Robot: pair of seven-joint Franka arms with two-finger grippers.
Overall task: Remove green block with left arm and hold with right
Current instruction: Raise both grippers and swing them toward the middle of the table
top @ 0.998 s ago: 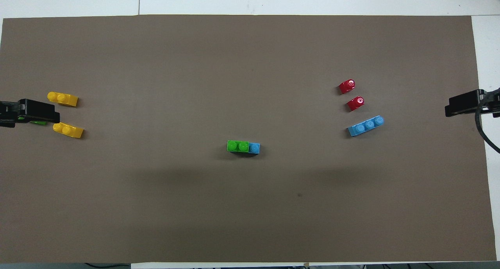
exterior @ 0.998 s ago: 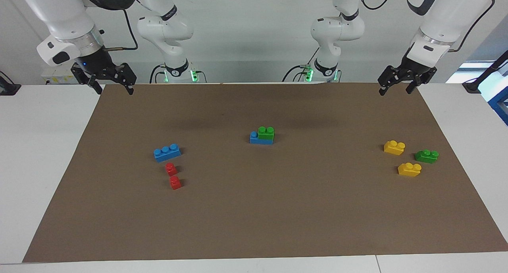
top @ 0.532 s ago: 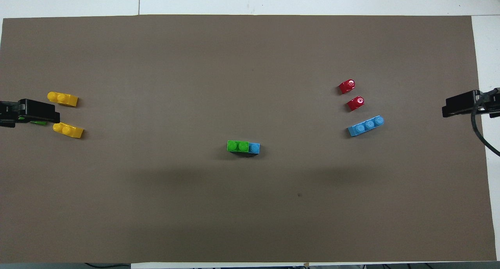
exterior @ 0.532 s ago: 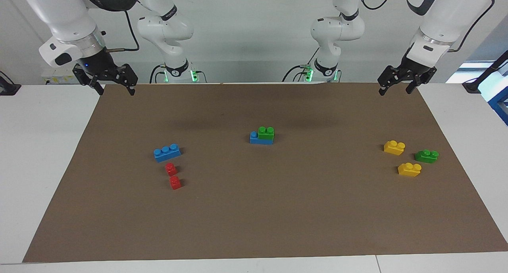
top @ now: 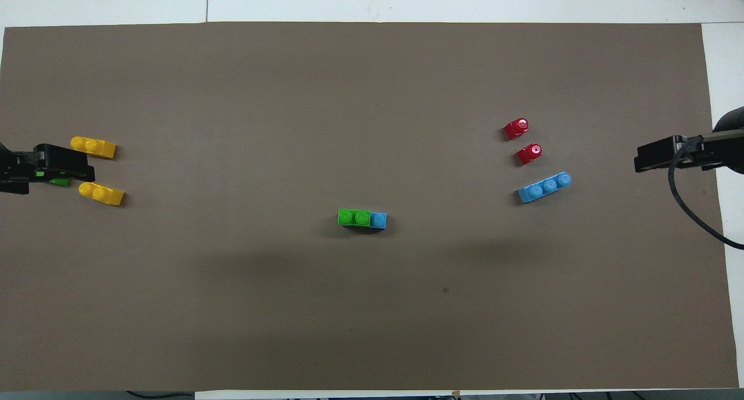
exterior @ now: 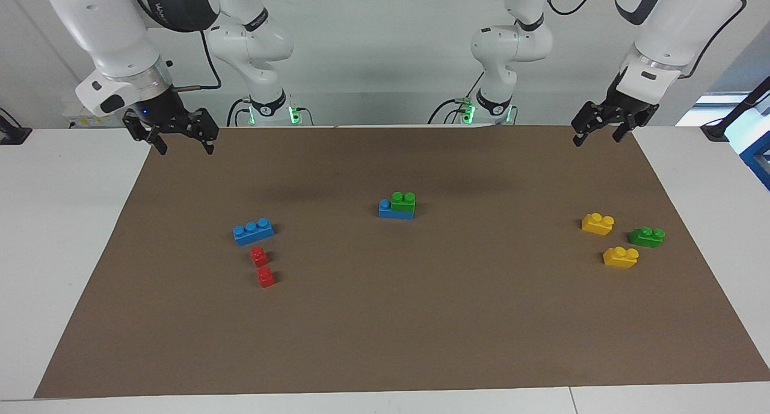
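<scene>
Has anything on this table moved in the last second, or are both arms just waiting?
The right gripper, jaws open and empty, has drifted inward over the brown mat's edge, toward the table's middle. The left gripper barely shifted, open too. The small bright green toy brick stays on the blue brick; other bricks unmoved.

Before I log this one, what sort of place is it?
Most likely a robotics lab bench: two white arms mounted at one table edge, their left gripper and right gripper raised and open, and a brown mat scattered with toy bricks, including a green block on a blue brick.
</scene>
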